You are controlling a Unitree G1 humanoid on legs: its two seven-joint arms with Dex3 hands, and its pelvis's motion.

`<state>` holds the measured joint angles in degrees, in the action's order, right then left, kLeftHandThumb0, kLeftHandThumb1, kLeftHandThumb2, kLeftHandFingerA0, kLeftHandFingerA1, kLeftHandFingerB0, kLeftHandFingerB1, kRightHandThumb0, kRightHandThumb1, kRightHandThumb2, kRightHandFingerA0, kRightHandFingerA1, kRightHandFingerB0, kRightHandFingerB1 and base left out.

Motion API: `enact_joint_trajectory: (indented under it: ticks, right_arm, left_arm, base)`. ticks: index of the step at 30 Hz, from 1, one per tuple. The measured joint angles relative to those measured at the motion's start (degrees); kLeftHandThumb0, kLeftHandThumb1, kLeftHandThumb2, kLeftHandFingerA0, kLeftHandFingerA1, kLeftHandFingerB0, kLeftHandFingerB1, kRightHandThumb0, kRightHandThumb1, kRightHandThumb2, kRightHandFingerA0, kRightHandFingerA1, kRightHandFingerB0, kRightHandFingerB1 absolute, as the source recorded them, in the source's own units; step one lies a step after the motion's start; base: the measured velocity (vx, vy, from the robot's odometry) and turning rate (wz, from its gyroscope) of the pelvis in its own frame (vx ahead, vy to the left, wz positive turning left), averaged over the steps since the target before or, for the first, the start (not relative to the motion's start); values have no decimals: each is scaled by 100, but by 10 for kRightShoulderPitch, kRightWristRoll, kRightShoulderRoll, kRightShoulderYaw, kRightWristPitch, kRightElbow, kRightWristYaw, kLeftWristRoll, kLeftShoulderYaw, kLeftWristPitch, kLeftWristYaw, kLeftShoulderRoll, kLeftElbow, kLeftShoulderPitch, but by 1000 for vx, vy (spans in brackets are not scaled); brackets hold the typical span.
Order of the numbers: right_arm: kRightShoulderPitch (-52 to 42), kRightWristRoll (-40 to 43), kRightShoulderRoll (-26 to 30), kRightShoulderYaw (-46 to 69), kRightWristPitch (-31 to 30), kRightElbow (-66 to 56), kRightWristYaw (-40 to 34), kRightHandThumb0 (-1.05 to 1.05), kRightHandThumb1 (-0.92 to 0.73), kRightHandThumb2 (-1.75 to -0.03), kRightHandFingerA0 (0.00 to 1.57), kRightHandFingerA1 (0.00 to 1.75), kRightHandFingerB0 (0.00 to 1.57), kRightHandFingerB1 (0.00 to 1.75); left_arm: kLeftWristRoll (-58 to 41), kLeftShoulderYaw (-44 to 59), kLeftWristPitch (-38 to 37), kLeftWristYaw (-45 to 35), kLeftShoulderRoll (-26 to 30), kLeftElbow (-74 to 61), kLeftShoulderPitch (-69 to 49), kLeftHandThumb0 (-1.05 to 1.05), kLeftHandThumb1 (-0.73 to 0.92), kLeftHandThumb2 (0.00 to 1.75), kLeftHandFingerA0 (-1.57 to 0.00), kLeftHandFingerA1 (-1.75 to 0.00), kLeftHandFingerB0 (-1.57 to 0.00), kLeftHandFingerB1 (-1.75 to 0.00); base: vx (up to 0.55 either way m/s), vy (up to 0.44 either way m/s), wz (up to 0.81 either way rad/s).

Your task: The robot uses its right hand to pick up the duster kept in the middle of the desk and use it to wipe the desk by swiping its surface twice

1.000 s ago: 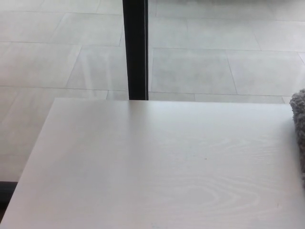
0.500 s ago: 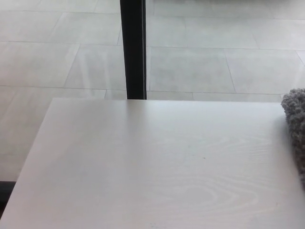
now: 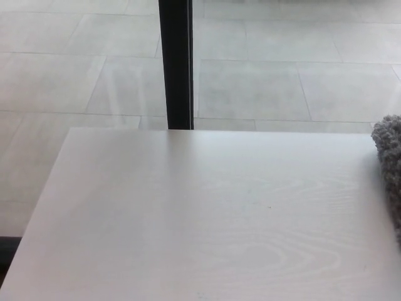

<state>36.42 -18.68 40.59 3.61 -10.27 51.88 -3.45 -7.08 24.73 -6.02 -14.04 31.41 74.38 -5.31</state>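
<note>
The duster (image 3: 390,166) is judged to be light and soft: its grey, shaggy pile would be expected to give under pressure and to offer plenty of friction, so slipping out of a grasp seems unlikely, and nothing about it looks fragile. Whether a stiff core, a handle or a strap lies inside it cannot be told, since only a narrow strip of it is seen (the rest is cut off by the picture's right border). A hold across the fluffy body, pressed in deep enough to reach whatever firmer part lies within, is judged the safest choice; a shallow pinch on the loose fibres alone would probably let it sag or twist while it is dragged. In appearance it is a mid-grey, woolly mass with a rounded far end and a nubbly, looped texture, darker than the pale surface under it. It lies at the right edge of the tabletop (image 3: 188,213), near the far right corner, and appears to rest on the wood-grain surface. Neither hand is seen, so nothing can be said of how their fingers stand, and no grasp on the duster can be confirmed. Beyond the far edge a dark post (image 3: 176,63) stands upright against the tiled floor (image 3: 282,75).
</note>
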Motion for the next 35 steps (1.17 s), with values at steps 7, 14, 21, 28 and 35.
enact_joint_trajectory:
  ticks: [7, 14, 21, 28, 35]
  right_arm:
    - [-138, 23, 48, 129, -3, -114, 23, -83, -80, -67, 107, 145, 11, 59]
    - [-267, 50, 43, 264, -3, -149, 28, -74, -75, -62, 80, 155, 10, 49]
    - [-372, 96, -40, 394, 15, -145, 18, -70, -73, -71, 103, 164, 10, 58]
    - [-428, 150, -156, 482, 52, -92, 15, -87, -70, -61, 45, 95, 4, 54]
    - [-451, 197, -220, 521, 90, -20, 26, -85, -68, -60, 34, 102, 4, 54]
  left_arm:
    - [-1, 3, 0, 0, -1, 1, -2, -41, 59, 58, -71, -58, -68, -53]
    - [-1, 5, 0, 0, -2, 2, -4, -44, 60, 58, -70, -56, -67, -52]
    - [-1, 5, 0, 1, -3, 4, -3, -42, 61, 58, -70, -61, -63, -52]
    - [-1, 7, 0, 5, -4, 4, 0, -44, 64, 60, -68, -64, -60, -50]
    - [-1, 6, 0, 10, -4, 5, 2, -46, 65, 60, -67, -60, -59, -49]
  base:
    - [0, 0, 0]
    - [0, 0, 0]
    - [0, 0, 0]
    - [0, 0, 0]
    - [0, 0, 0]
